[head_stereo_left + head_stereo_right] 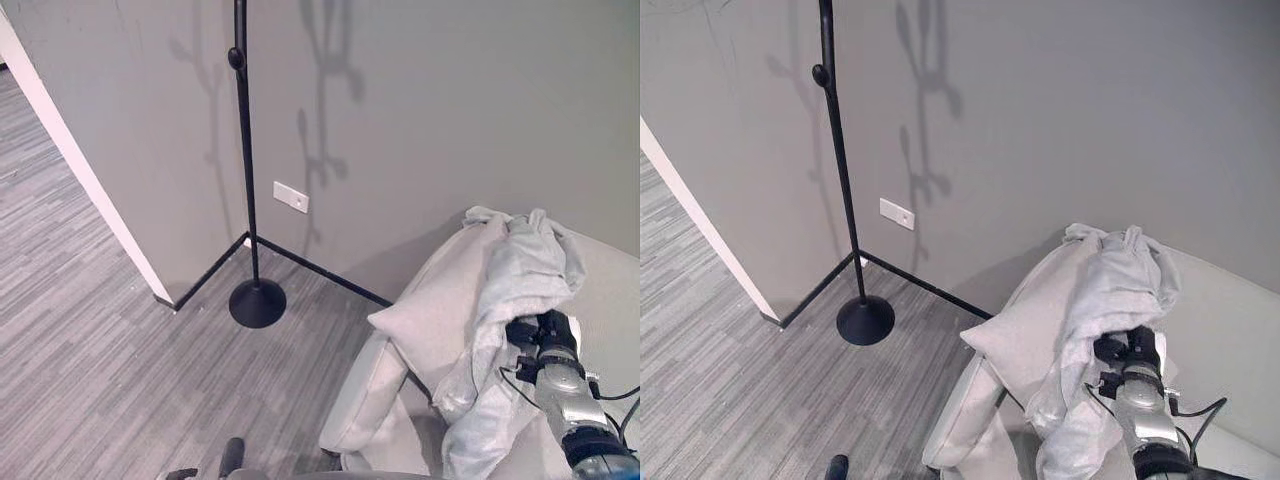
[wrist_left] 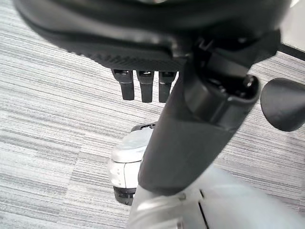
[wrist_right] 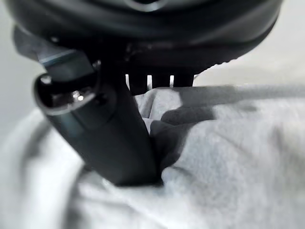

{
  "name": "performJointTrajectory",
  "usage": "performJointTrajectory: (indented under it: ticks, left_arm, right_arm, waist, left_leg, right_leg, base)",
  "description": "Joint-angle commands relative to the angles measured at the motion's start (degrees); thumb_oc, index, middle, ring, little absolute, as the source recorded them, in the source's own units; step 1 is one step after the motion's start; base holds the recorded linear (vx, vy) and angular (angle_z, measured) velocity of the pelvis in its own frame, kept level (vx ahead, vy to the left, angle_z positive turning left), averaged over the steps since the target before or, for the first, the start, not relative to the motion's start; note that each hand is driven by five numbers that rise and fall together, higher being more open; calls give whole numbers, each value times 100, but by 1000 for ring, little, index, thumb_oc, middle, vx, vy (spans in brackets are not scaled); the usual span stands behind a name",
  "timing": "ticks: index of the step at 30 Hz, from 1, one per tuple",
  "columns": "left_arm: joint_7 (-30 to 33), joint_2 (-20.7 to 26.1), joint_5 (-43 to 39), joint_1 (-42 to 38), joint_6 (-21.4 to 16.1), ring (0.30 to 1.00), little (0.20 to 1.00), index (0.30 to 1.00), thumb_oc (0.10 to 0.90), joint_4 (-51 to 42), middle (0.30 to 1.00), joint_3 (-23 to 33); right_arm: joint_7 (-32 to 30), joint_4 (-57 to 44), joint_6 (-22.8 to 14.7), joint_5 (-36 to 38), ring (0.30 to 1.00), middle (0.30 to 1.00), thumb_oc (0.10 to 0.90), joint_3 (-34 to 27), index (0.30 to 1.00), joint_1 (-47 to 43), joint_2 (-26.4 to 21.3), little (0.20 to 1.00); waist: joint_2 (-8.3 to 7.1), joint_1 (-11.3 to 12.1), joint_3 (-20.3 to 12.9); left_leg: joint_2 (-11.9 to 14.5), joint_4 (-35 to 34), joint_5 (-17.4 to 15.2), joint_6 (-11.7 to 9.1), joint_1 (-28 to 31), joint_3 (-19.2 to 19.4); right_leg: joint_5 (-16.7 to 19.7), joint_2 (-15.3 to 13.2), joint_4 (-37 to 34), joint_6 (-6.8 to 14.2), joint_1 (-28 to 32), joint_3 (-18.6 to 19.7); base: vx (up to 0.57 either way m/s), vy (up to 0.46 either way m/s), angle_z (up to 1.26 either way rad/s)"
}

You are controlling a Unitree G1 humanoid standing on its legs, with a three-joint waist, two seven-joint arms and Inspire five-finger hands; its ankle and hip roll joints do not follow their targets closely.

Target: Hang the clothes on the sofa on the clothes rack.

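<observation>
At the left, the clothes rack (image 1: 245, 150) stands in the corner of the room, a thin black pole rising from a round base (image 1: 257, 302) on the grey carpet (image 1: 80, 330); its hooks are above the frame, though their shadows fall on the wall (image 1: 450, 110). A white wall plate (image 1: 291, 197) sits low on that wall. The left hand (image 2: 143, 86) hangs over the carpet, fingers relaxed and holding nothing.

Further right is the pale sofa (image 1: 380, 390), and the light grey garment (image 1: 510, 300) is draped over its back and down the front. The right hand (image 1: 540, 335) is pressed against this cloth. In its wrist view the thumb (image 3: 102, 138) digs into a fold while the fingers (image 3: 157, 82) reach over the fabric; whether they have closed on it I cannot tell.

The step in hand looks like the pick-up, with hanging not yet begun. Next move, as I judge it: get 1 firm grasp, lift the garment clear of the sofa, then carry it left to the rack, which stands well apart
</observation>
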Motion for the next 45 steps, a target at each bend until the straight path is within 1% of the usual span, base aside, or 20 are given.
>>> performJointTrajectory:
  ticks: [1,4,5,7,8,13,16,19,20,23,25,28,29,32,34,37,39,43,44,45]
  left_arm:
    - [56,-1,89,-516,-127,900,900,900,800,105,900,-88]
    - [77,-29,77,-453,-172,900,900,900,800,-2,900,-24]
    - [77,-28,78,-449,-171,900,900,900,800,-6,900,-30]
    - [95,-19,-65,-425,-206,900,900,900,800,-95,900,69]
    - [113,25,-476,-398,-274,900,900,900,800,-286,900,233]
    - [349,334,-1578,-239,-577,900,900,900,800,-1467,900,644]
    - [494,612,-2040,4,-773,900,900,900,800,-2595,900,901]
    - [623,858,-2332,388,-909,900,900,900,800,-4168,900,1209]
    - [643,898,-2334,456,-933,900,900,900,800,-4500,900,1281]
    - [851,1057,-2014,739,-1030,900,900,900,800,-5610,900,1685]
    - [977,1195,-1681,810,-1099,900,900,900,800,-6071,900,1907]
    - [1039,1220,-1507,828,-1098,900,900,900,800,-6186,900,1972]
    - [1281,1342,-1035,863,-1195,900,900,900,800,-6554,900,2194]
    - [1622,1385,-649,917,-1254,900,900,900,800,-6910,900,2496]
    - [1725,1392,-547,919,-1277,900,900,900,800,-7005,900,2581]
    - [1877,1509,-255,999,-1432,900,900,900,800,-7622,900,2810]
    - [1740,1623,-166,1106,-1500,900,900,900,800,-7985,900,2797]
    - [1650,1840,189,1184,-1514,900,900,900,800,-8220,900,2610]
    - [1798,2065,824,1160,-1441,900,900,900,800,-8337,900,2441]
    - [1831,2122,1022,1160,-1416,900,900,900,800,-8389,900,2388]
  right_arm:
    - [250,-1317,-1105,-236,300,300,400,-388,300,-839,74,300]
    - [311,-2493,-1465,-135,300,300,400,-719,300,-708,46,300]
    - [314,-2524,-1450,-136,300,300,400,-734,300,-684,53,300]
    - [382,-2832,-1607,35,300,300,400,-809,300,-673,53,300]
    - [427,-3015,-1782,285,300,300,400,-726,300,-802,49,300]
    - [919,-3535,-2023,1192,300,300,400,-34,300,-1330,-67,300]
    - [1285,-3593,-2063,1882,300,300,400,609,300,-1830,-105,300]
    - [1618,-3472,-1978,2579,300,300,400,1307,300,-2292,-76,300]
    - [1679,-3476,-1913,2705,300,300,400,1505,300,-2408,-33,300]
    - [1949,-3440,-1686,2989,300,300,400,2155,300,-2894,-37,300]
    - [2122,-3452,-1554,3161,300,300,400,2482,300,-3229,-91,300]
    - [2184,-3461,-1526,3255,300,300,400,2655,300,-3426,-123,300]
    - [2432,-3558,-1434,3611,300,300,400,3070,300,-3943,-222,300]
    - [2610,-3663,-1394,3941,300,300,400,3439,300,-4390,-227,300]
    - [2634,-3700,-1389,4011,300,300,400,3519,300,-4531,-213,300]
    - [2727,-3717,-1419,4235,300,300,400,3669,300,-4848,-216,300]
    - [2756,-3645,-1453,4330,300,300,400,3720,300,-5009,-224,300]
    - [2785,-3599,-1461,4522,300,300,400,3821,300,-5163,-183,300]
    - [2826,-3643,-1484,4686,300,300,400,3916,300,-5292,-226,300]
    - [2841,-3681,-1512,4730,300,300,400,3938,300,-5347,-272,300]
  waist:
    - [-235,443,140]
    - [-232,473,130]
    - [-232,475,131]
    - [-241,509,119]
    - [-258,569,126]
    - [-311,761,160]
    - [-335,918,182]
    - [-319,1091,211]
    - [-336,1107,211]
    - [-342,1236,231]
    - [-345,1331,237]
    - [-369,1348,236]
    - [-405,1489,250]
    - [-426,1621,271]
    - [-446,1630,277]
    - [-470,1769,271]
    - [-475,1823,278]
    - [-488,1885,290]
    - [-503,1922,300]
    - [-528,1915,309]
  left_leg:
    - [85,48,-383,28,412,-129]
    - [71,48,-396,19,431,-172]
    - [71,48,-396,19,433,-176]
    - [56,48,-402,13,444,-191]
    - [45,48,-395,5,451,-222]
    - [17,48,-355,-16,444,-301]
    - [8,48,-336,-27,449,-346]
    - [34,48,-349,-48,486,-362]
    - [4,48,-309,-39,447,-391]
    - [9,48,-309,-65,466,-434]
    - [33,48,-337,-90,493,-442]
    - [0,48,-298,-85,454,-469]
    - [-10,48,-290,-105,447,-521]
    - [20,48,-324,-140,491,-553]
    - [-19,48,-283,-131,456,-584]
    - [-49,48,-274,-145,442,-653]
    - [-54,48,-271,-152,427,-683]
    - [-56,48,-265,-152,409,-720]
    - [-10,48,-306,-173,435,-717]
    - [-49,48,-261,-158,398,-741]
  right_leg:
    - [-14,-240,62,363,113,-191]
    - [-19,-261,62,366,138,-223]
    - [-21,-260,62,366,142,-226]
    - [-26,-267,62,366,169,-240]
    - [-26,-274,62,360,196,-268]
    - [-31,-272,62,345,222,-335]
    - [-35,-269,62,322,266,-373]
    - [-76,-227,62,292,343,-402]
    - [-58,-256,62,292,325,-422]
    - [-73,-254,62,262,375,-459]
    - [-103,-227,62,246,420,-475]
    - [-81,-256,62,250,405,-501]
    - [-92,-264,62,237,449,-572]
    - [-131,-249,62,221,533,-637]
    - [-110,-282,62,223,524,-668]
    - [-115,-297,62,217,569,-752]
    - [-115,-299,62,220,578,-785]
    - [-111,-299,62,221,585,-815]
    - [-142,-261,62,218,611,-810]
    - [-106,-290,62,229,588,-829]
  base:
    - [1,2,11]
    - [7,2,12]
    - [11,-2,8]
    - [9,-2,9]
    - [2,-6,12]
    - [-10,-17,13]
    - [3,-28,7]
    - [1,-14,10]
    - [2,-7,9]
    - [-4,-1,12]
    - [19,-17,9]
    - [6,-8,10]
    - [19,-19,14]
    - [22,-25,7]
    - [-1,-4,9]
    - [12,0,12]
    - [-2,2,9]
    - [-3,-4,7]
    - [-6,-10,9]
    - [-7,-11,10]
